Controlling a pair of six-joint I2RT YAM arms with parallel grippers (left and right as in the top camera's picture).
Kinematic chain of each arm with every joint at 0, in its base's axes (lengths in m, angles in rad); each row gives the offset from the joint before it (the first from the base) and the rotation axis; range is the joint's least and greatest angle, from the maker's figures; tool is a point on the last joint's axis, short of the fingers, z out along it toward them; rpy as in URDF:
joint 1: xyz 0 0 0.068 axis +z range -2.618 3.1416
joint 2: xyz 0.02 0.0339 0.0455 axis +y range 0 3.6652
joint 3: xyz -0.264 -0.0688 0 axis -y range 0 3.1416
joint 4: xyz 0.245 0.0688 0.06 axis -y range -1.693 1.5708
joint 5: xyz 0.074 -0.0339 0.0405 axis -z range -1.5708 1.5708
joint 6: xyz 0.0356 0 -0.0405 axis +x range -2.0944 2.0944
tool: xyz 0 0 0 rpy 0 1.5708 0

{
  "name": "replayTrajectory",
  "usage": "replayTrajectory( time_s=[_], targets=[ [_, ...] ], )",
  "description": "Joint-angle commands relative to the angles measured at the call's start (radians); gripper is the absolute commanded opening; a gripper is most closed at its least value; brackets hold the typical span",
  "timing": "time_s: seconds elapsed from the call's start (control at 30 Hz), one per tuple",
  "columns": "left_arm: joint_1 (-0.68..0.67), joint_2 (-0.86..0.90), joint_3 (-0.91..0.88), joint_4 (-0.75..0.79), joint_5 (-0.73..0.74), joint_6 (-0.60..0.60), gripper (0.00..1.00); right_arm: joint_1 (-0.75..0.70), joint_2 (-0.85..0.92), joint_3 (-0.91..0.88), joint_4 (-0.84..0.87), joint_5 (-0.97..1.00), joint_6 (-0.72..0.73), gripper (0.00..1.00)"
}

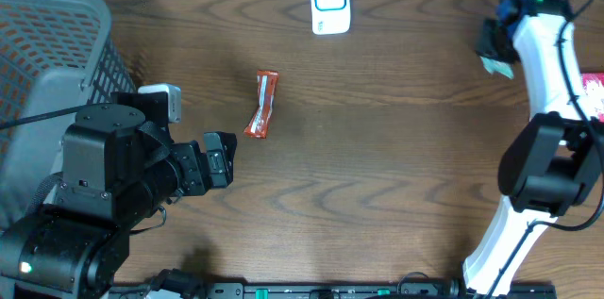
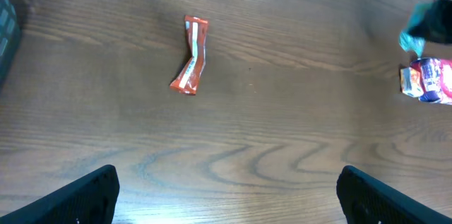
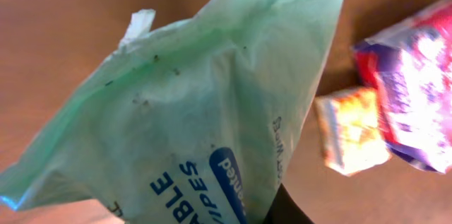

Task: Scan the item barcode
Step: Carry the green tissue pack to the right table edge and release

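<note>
My right gripper is at the far right back of the table, shut on a pale green wipes packet. That packet fills the right wrist view, blue lettering on its face; no barcode shows, and only one dark finger peeks out below it. A white scanner stands at the back middle. A red snack wrapper lies twisted on the table, also in the left wrist view. My left gripper is open over bare wood, well short of the wrapper, with its fingertips wide apart.
A grey mesh basket stands at the left edge. Pink and purple snack packets lie at the right edge, beneath the right arm; a purple packet and an orange one show beside the wipes.
</note>
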Motion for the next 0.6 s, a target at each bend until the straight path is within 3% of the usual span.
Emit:
replayTrajectory(
  time_s=[0.0,0.2,0.3,0.37,0.4,0.57],
  targets=[
    [-0.002,-0.003,0.003,0.0,-0.01,0.002,0.98,-0.076,0.014,-0.037,-0.005,0.021,-0.076,0.01],
    [-0.002,-0.003,0.003,0.0,-0.01,0.002,0.98,-0.2,0.014,-0.068,-0.009,0.106,-0.072,0.02],
    [-0.002,-0.003,0.003,0.0,-0.01,0.002,0.98,-0.237,0.014,-0.068,-0.019,0.106,-0.053,0.09],
    [-0.002,-0.003,0.003,0.0,-0.01,0.002,0.98,-0.253,0.014,-0.068,-0.026,0.096,-0.015,0.3],
    [-0.002,-0.003,0.003,0.0,-0.01,0.002,0.98,-0.262,0.014,-0.068,-0.03,0.068,0.0,0.99],
    [-0.002,-0.003,0.003,0.0,-0.01,0.002,0.98,-0.255,0.014,-0.068,-0.032,-0.031,0.003,0.99]
  ],
)
